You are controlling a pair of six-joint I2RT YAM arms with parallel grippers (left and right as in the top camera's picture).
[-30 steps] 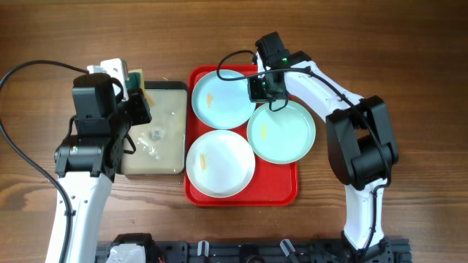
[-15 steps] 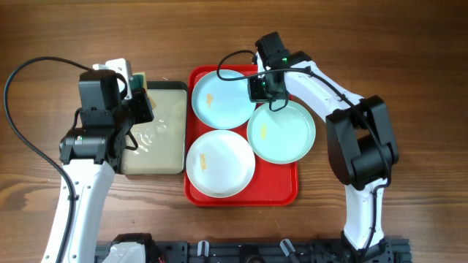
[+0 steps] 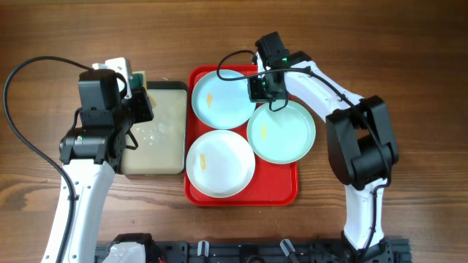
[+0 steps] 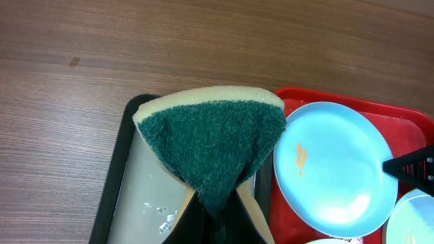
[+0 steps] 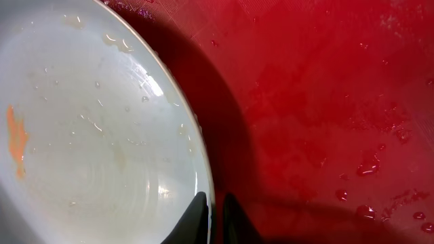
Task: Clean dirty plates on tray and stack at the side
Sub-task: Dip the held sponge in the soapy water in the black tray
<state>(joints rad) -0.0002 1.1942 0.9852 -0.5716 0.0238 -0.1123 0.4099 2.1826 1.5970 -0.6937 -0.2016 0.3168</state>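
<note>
The red tray (image 3: pixel 289 191) holds three plates: a light-blue plate (image 3: pixel 223 98) at the top left, a light-blue plate (image 3: pixel 281 133) at the right and a white plate (image 3: pixel 220 163) at the front. Each carries an orange smear. My right gripper (image 3: pixel 265 89) is shut on the right rim of the top light-blue plate (image 5: pixel 81 135), one finger inside the rim and one outside, low over the wet red tray (image 5: pixel 325 102). My left gripper (image 4: pixel 218 210) is shut on a green-and-yellow sponge (image 4: pixel 210 139) above the smaller tray, left of the top plate (image 4: pixel 339 169).
A black-rimmed beige tray (image 3: pixel 174 146) with water and bubbles in it lies left of the red tray; it also shows in the left wrist view (image 4: pixel 132 196). Bare wooden table (image 3: pixel 409 58) surrounds both trays. Cables run behind each arm.
My left arm shifted slightly up and right with the sponge, then held still. The water in the beige tray rippled. The right gripper and the plates have not moved.
</note>
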